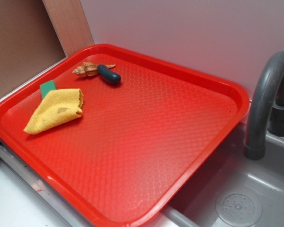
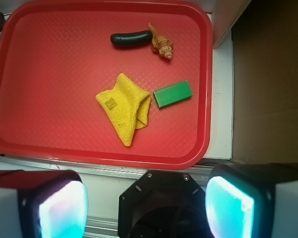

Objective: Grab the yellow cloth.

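the yellow cloth point(image 1: 54, 110) point(image 2: 124, 105) lies folded on the red tray point(image 1: 146, 142) point(image 2: 49, 74), well inside the rim, so it can be taken from above. a small green block point(image 1: 48, 88) point(image 2: 173, 93) sits just beside the cloth, and in the exterior view it seems partly tucked behind it. farther from the cloth, a dark oblong thing point(image 1: 109, 74) point(image 2: 131, 38) touches a tan shell point(image 1: 87, 70) point(image 2: 161, 45). the gripper point(image 2: 146, 210) hangs high, off the cloth's side of the tray, fingers point(image 2: 59, 208) spread wide with nothing between them (likely poised for descent). a grey faucet point(image 1: 265, 99) stands far from the cloth.
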Tool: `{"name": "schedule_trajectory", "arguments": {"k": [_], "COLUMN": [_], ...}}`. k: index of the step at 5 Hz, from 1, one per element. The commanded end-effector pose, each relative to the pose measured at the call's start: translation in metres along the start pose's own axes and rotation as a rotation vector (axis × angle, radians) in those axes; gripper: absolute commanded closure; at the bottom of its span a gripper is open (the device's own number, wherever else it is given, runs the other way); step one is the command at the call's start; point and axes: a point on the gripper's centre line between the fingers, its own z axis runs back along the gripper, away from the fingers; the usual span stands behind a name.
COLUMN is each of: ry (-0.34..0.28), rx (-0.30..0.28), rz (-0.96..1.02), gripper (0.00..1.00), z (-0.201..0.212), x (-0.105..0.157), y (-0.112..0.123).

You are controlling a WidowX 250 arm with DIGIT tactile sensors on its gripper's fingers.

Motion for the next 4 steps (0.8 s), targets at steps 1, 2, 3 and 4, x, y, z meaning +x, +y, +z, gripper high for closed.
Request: {"name": "schedule_trajectory", "arguments": {"k": [1,2,3,4], "ry": [0.0,-0.068,-0.152,-0.175], "rx": [0.0,-0.014,-0.01,-0.028], "rz": [0.0,-0.098,-0.266,-0.438], "gripper": [0.0,0.0,0.0,0.0], "z": [0.0,-0.01,-0.028,-0.057], "x": [0.0,0.027,0.055,0.073], "y": [0.0,0.0,-0.008,-0.025]}}
